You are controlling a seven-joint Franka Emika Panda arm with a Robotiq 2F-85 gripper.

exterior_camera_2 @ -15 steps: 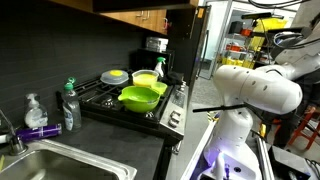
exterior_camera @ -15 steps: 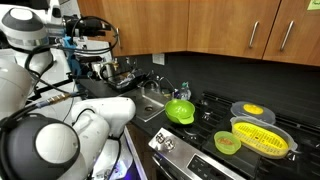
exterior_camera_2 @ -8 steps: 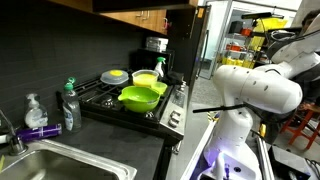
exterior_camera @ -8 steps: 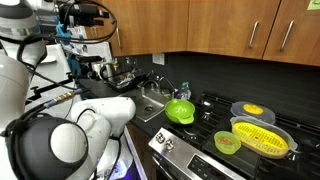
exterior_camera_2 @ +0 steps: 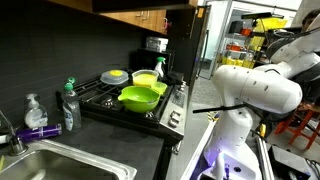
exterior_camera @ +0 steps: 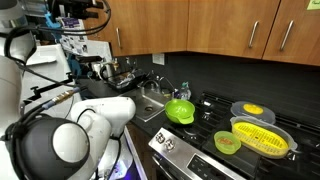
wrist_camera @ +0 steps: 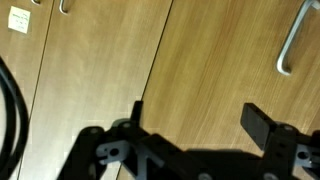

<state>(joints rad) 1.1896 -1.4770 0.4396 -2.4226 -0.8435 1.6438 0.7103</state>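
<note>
My gripper is open and empty, held high in the air facing wooden cabinet doors with metal handles. In an exterior view the arm's end is at the top left, well above the counter. A bright green bowl sits on the stove, far below the gripper, and also shows in an exterior view. Nothing is between the fingers.
A yellow colander, a small green bowl and a plate with a yellow item are on the stove. A sink lies beside it. Soap bottles stand by the sink. The robot's white body fills the foreground.
The arm has lifted higher, and its end has moved up to the top edge of the exterior view. The things on the stove have not moved.
</note>
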